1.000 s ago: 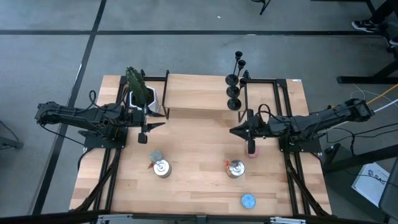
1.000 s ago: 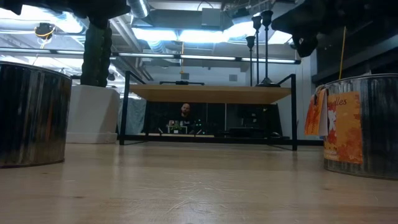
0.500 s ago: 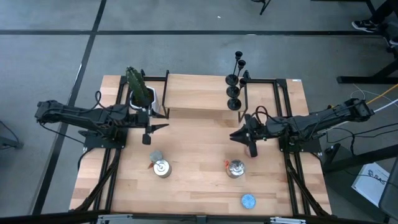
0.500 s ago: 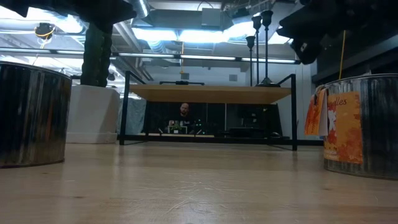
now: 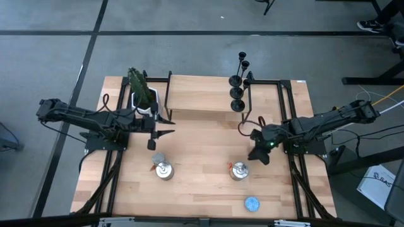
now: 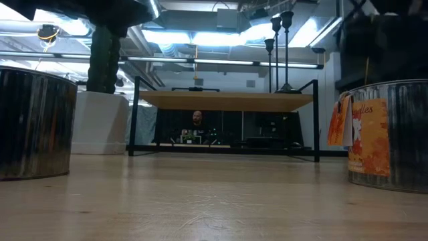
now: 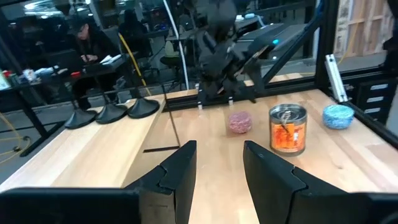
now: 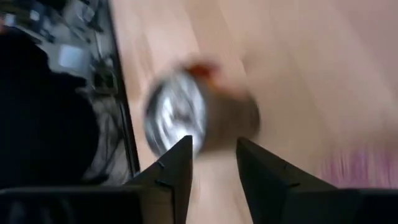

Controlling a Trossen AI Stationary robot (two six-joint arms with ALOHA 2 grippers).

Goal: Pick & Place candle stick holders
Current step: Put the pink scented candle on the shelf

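The holders (image 5: 238, 88) stand in a row at the table's far edge, untouched. Both grippers are empty, fingers apart — the right gripper (image 5: 259, 155) hangs beside a tin (image 5: 238, 170) and could knock it; the left gripper (image 5: 152, 137) waits over the table's left half.

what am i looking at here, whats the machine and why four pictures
It is a robot with two dark arms at a wooden table, each ending in a two-finger gripper. One camera looks down from above, one sits at table height, and one rides on each wrist.

The left gripper hangs open over the table's left half, holding nothing. The right gripper, also open and empty, points down at a tin.

On the table: two silver tins, a small blue disc, a pink lump, a plant in a white pot, and black candle holders lined up at the far edge. None has been picked up yet.
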